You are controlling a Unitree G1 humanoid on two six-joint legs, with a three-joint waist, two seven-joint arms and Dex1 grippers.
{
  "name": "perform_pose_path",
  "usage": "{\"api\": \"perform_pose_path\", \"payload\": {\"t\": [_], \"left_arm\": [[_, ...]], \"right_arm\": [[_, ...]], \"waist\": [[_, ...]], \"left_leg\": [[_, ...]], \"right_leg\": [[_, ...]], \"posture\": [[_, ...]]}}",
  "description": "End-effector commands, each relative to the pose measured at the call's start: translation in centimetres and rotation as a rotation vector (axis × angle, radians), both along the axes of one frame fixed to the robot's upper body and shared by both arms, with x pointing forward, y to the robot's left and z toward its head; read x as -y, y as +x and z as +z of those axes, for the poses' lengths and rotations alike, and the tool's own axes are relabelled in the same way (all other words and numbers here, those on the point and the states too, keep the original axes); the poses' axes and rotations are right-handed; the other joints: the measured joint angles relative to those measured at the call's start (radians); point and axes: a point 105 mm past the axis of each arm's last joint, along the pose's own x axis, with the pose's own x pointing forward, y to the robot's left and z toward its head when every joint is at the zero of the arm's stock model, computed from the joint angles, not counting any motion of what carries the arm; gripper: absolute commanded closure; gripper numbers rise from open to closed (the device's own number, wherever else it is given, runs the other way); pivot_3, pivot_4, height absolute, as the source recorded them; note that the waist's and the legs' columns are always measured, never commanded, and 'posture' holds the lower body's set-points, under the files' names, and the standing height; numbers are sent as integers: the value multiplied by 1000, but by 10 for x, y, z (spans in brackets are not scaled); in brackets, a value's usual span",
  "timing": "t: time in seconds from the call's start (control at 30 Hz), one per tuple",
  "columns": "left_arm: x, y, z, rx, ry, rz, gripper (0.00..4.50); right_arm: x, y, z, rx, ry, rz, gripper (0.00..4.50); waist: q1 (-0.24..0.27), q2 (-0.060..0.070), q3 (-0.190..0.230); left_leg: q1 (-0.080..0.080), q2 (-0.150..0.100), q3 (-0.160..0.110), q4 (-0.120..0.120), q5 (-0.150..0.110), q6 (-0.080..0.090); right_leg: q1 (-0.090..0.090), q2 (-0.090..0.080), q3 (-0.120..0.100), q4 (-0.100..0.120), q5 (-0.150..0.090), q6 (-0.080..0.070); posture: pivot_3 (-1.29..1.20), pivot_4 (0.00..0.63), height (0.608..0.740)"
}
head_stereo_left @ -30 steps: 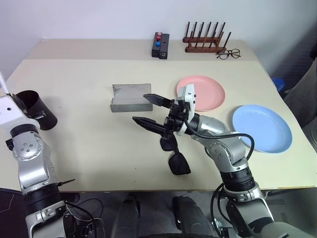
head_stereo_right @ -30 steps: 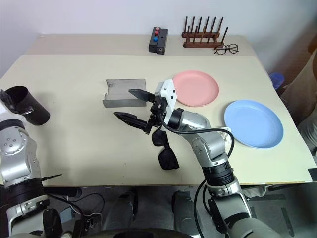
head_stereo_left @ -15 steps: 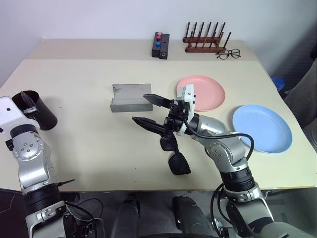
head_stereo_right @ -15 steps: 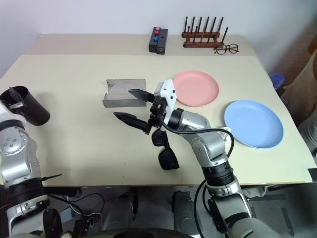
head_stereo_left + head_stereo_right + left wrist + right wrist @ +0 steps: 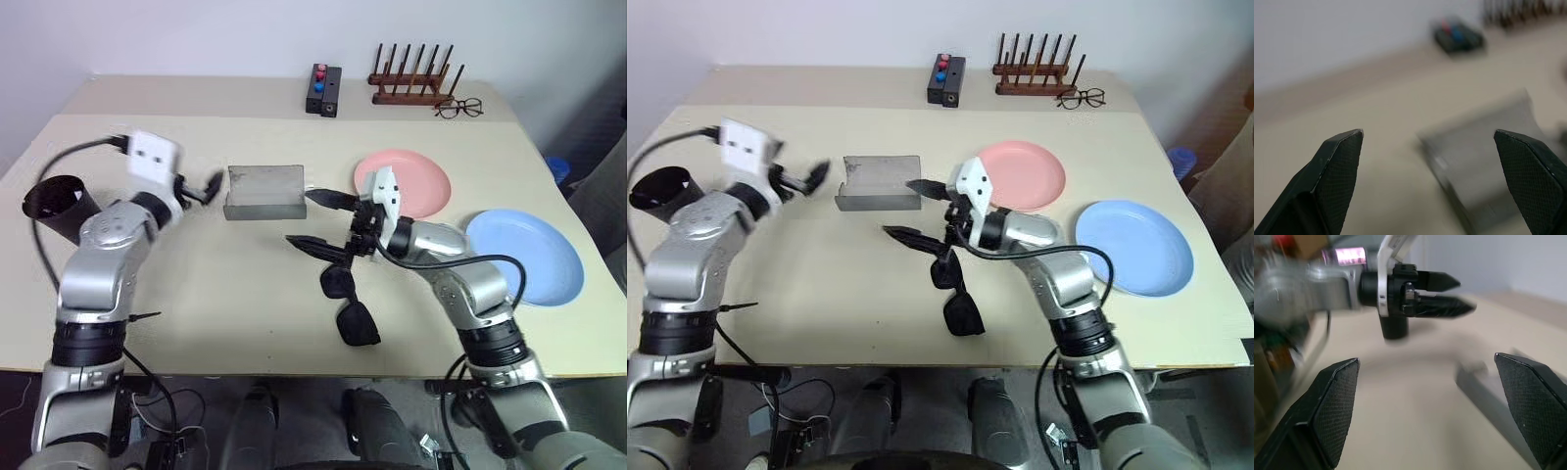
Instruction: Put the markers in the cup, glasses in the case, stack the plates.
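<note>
Left eye view: the left gripper point(image 5: 204, 188) is held spread wide beside the case point(image 5: 263, 192). The right gripper point(image 5: 315, 221) is likewise spread wide, empty, above the glasses point(image 5: 349, 305).

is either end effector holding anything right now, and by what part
Nothing is held. The left end effector is open in the air beside the case; the right end effector is open above the sunglasses.

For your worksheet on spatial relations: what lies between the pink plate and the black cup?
In the left eye view, the grey case lies between the pink plate and black cup.
</note>
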Motion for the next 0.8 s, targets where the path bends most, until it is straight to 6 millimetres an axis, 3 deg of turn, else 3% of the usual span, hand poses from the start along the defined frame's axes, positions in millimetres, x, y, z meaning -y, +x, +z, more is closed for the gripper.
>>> {"api": "perform_pose_path", "payload": {"t": [0.03,0.17,0.4,0.57,0.67,0.8], "left_arm": [[18,5,0,-77,50,-140,17],[34,13,-16,-205,139,-285,17],[34,25,-36,-360,246,-389,17],[38,26,-39,-391,245,-469,17],[41,27,-41,-386,246,-490,1335],[44,24,-45,-378,256,-521,3469]], "right_arm": [[11,-1,10,66,-32,2,0],[32,-3,6,78,-104,-32,0],[56,-18,-6,57,-206,-45,0],[64,-24,-9,49,-232,-62,0],[65,-25,-11,49,-234,-71,0],[65,-24,-13,48,-232,-74,0]], "waist": [[-1,0,0],[4,0,0],[4,1,1],[3,1,1],[4,1,1],[5,1,1]], "left_leg": [[0,0,0,0,0,0],[-1,0,0,0,0,0],[-1,0,0,0,0,1],[-1,0,0,0,0,1],[-1,0,0,0,0,1],[-2,0,0,0,0,1]], "right_leg": [[0,0,0,0,0,0],[0,0,0,0,0,1],[-1,0,0,0,0,1],[-1,0,0,0,-1,0],[-1,0,0,0,-1,1],[-1,0,0,0,-1,1]], "posture": [[0,150,740],[0,150,740],[0,150,740],[0,150,740],[0,150,740],[0,150,740]]}}
